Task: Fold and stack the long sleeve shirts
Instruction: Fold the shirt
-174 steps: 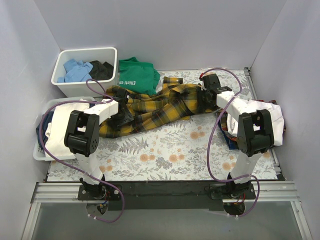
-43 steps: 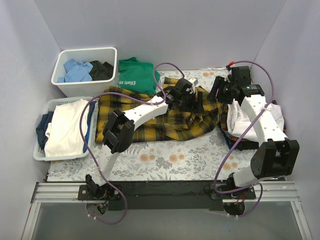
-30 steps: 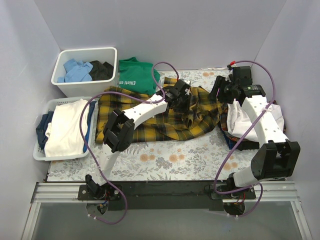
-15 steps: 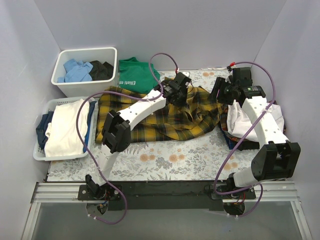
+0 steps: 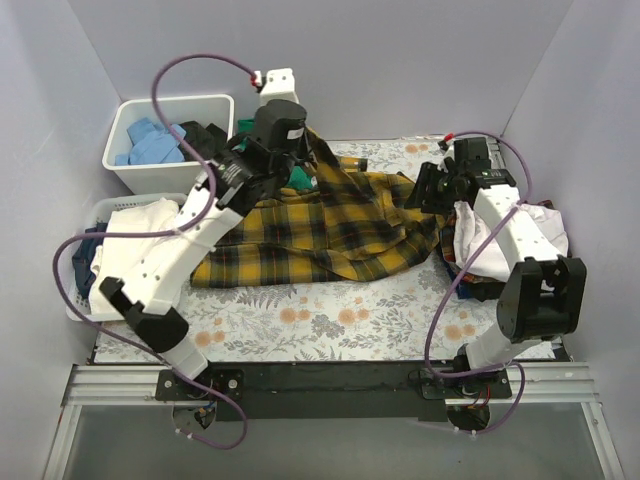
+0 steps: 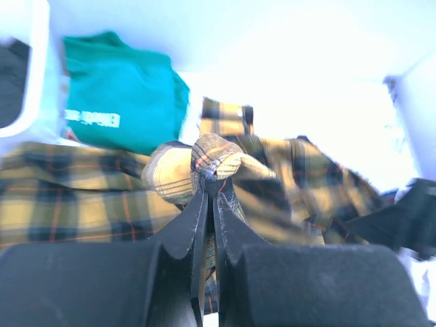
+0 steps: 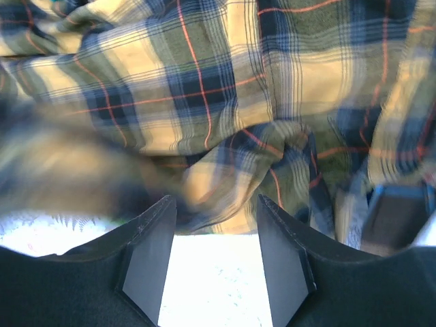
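The yellow-and-black plaid long sleeve shirt point(image 5: 330, 235) lies spread across the flowered table. My left gripper point(image 5: 303, 150) is raised over the shirt's back edge. It is shut on a bunched fold of the plaid point(image 6: 212, 160) and pulls it up into a peak. My right gripper point(image 5: 422, 190) is at the shirt's right edge and open. Crumpled plaid point(image 7: 272, 146) lies just past its fingertips point(image 7: 153, 235) and nothing is between them. A white garment point(image 5: 505, 235) lies in a pile under the right arm.
A white bin point(image 5: 170, 100) at the back left holds blue and black clothes. A basket point(image 5: 85, 305) at the left holds white cloth point(image 5: 130, 255). The green T-shirt point(image 6: 116, 112) lies behind the plaid shirt. Grey walls enclose the table on three sides.
My left gripper has shut on the plaid and swung up and back to the left, lifting a fold with it. The right gripper has shifted slightly down-left toward the shirt's right edge.
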Tool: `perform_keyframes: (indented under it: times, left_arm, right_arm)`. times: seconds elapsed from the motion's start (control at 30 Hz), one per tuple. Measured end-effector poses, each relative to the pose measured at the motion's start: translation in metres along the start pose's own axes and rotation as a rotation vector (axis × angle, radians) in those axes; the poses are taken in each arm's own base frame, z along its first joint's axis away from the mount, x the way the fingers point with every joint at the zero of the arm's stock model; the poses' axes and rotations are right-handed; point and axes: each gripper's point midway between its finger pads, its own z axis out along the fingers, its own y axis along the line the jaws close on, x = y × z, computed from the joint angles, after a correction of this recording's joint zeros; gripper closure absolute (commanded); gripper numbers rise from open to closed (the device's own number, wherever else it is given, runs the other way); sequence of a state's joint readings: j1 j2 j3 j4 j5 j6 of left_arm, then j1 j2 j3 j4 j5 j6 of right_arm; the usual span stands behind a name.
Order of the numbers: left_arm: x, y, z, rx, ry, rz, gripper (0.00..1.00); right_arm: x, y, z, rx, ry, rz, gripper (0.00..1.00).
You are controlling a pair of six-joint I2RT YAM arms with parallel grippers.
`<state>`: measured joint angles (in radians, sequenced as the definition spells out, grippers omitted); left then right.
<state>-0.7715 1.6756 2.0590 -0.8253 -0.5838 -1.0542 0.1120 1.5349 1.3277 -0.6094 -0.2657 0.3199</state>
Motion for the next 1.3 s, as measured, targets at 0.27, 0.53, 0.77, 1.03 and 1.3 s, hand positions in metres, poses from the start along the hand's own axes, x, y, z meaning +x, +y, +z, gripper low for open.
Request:
perform_keyframes:
  times: [0.27,0.53,0.77,1.03,1.3]
  left_arm:
    - [-0.001,0.051,-0.053,-0.060,-0.050,-0.073,1.00]
    - [0.086,0.091,-0.084,-0.051,0.105,-0.105,1.00]
    - [0.110,0.101,-0.091,-0.070,0.152,-0.140,1.00]
    - [0.106,0.104,-0.091,-0.087,0.134,-0.145,1.00]
    - [0.100,0.105,-0.096,-0.073,0.107,-0.165,1.00]
  right_arm:
    - [0.001,0.006,0.048,-0.021,0.103,-0.014,0.43]
    - [0.032,0.022,0.053,-0.042,0.183,-0.049,0.46]
    - [0.077,-0.004,0.042,0.044,0.270,-0.025,0.41]
    - [0.076,-0.007,0.041,0.072,0.264,-0.003,0.39]
    - [0.066,-0.008,0.074,0.079,0.307,0.043,0.42]
